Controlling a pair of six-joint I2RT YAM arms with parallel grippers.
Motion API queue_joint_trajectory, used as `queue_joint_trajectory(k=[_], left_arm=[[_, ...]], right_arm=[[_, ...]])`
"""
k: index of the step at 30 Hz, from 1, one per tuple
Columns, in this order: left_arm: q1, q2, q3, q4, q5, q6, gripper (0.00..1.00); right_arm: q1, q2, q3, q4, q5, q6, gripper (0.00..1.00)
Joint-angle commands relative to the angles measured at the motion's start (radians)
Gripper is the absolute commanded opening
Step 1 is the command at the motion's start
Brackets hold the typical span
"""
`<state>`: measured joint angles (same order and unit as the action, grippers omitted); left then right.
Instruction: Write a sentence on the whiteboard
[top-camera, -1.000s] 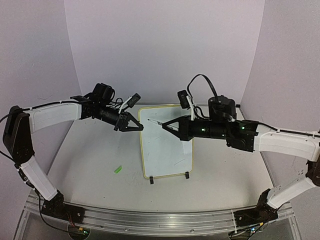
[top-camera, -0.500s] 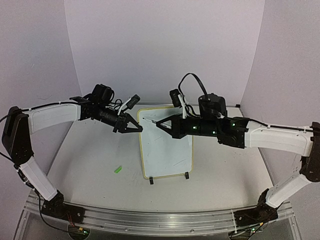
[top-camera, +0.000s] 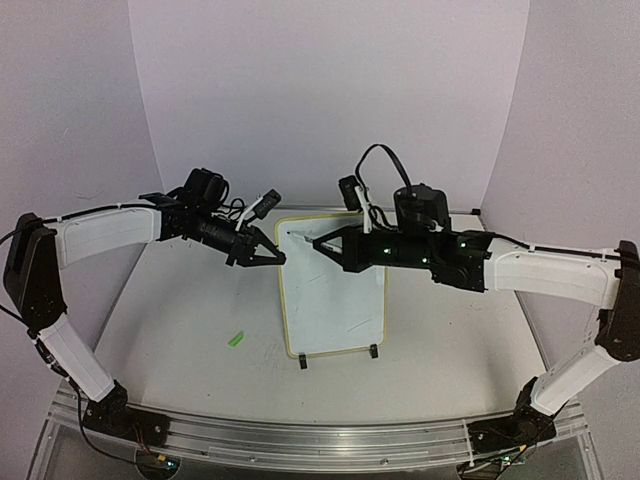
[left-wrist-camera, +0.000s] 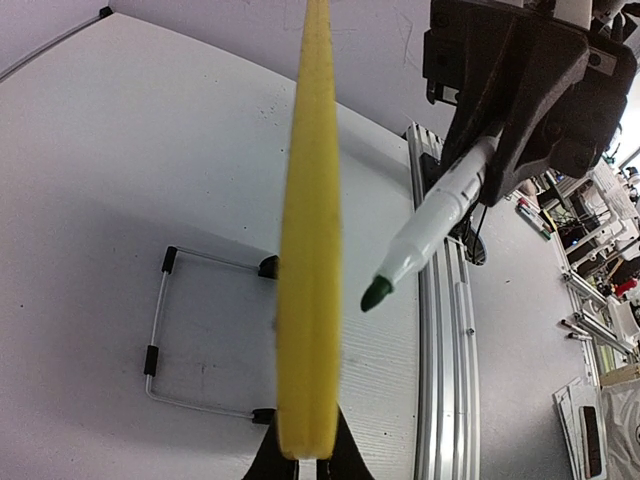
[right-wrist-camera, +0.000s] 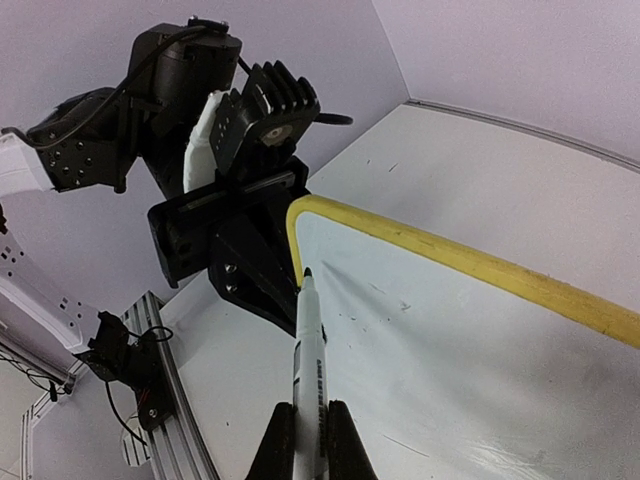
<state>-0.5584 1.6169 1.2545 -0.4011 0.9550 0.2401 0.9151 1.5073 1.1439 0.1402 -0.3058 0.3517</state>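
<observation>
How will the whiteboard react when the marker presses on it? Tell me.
The whiteboard is probably light and tippy: it stands on a thin wire stand. Likely stiff, given its flat face. The left pincer clamping its edge should stop it sliding.

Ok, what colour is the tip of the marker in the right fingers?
Green: the marker tip shows best in the left wrist view.

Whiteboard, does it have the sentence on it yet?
Not yet. Done: the left end effector grips the whiteboard, and the right end effector holds the green marker. In hand: its tip is by the top corner. Left: the whole sentence; only faint marks show.
</observation>
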Motion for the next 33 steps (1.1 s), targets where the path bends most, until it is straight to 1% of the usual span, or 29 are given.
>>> queue_joint_trajectory(k=[1, 9, 13, 21, 29, 33], left_arm=[[-0.028, 0.006, -0.004, -0.067, -0.067, 0.038, 0.00], [-0.035, 0.009, -0.001, -0.076, -0.072, 0.044, 0.00], [-0.037, 0.009, -0.001, -0.079, -0.076, 0.048, 0.00], [-0.040, 0.009, -0.001, -0.081, -0.078, 0.050, 0.00], [-0.042, 0.008, 0.000, -0.084, -0.079, 0.051, 0.00], [-0.041, 0.009, 0.001, -0.084, -0.080, 0.051, 0.00]], right_arm=[[-0.011, 0.018, 0.055, 0.022, -0.012, -0.017, 0.00], [-0.025, 0.038, 0.066, 0.022, -0.034, -0.015, 0.00], [-0.033, 0.038, 0.058, 0.024, -0.017, -0.007, 0.00], [-0.039, 0.009, -0.014, 0.024, 0.009, 0.017, 0.00], [-0.039, -0.001, -0.082, 0.031, 0.002, 0.045, 0.00], [-0.040, -0.014, -0.090, 0.046, -0.021, 0.049, 0.00]])
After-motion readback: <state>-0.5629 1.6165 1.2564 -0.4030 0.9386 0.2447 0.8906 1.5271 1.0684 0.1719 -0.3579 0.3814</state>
